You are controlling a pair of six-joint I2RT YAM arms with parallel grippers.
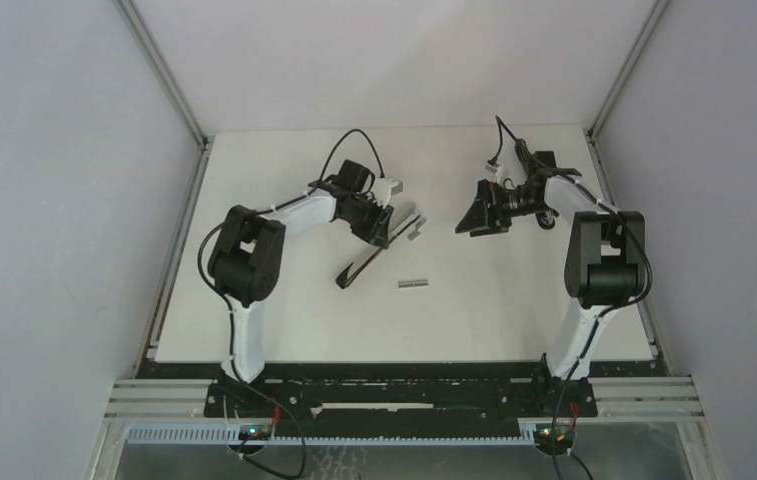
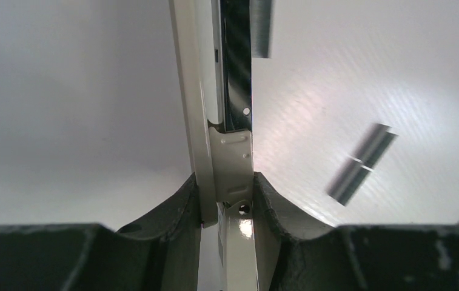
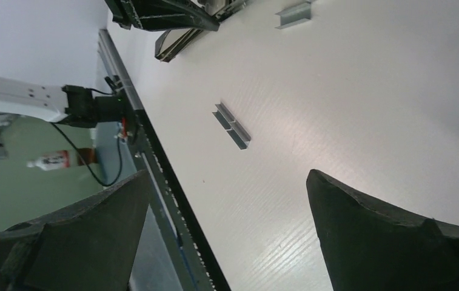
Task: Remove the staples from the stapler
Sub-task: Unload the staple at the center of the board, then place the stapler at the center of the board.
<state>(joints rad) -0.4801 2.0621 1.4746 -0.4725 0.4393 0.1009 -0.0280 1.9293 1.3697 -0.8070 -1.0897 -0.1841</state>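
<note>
The stapler (image 1: 359,268) lies opened out left of the table's middle, its black base pointing toward the near edge. My left gripper (image 1: 382,222) is shut on its cream metal arm (image 2: 234,151), which fills the gap between the fingers (image 2: 287,224). One grey strip of staples (image 1: 412,284) lies loose on the table near the base, and shows in the left wrist view (image 2: 363,162) and the right wrist view (image 3: 231,125). A second strip (image 3: 293,15) rests by the stapler's far end (image 2: 262,27). My right gripper (image 1: 474,224) hangs open and empty to the right (image 3: 228,176).
The white table (image 1: 514,320) is bounded by metal frame rails (image 1: 179,250) at its sides. A black-and-silver edge rail (image 3: 154,157) runs along the near side. Beyond it, off the table, stands a bottle (image 3: 51,160).
</note>
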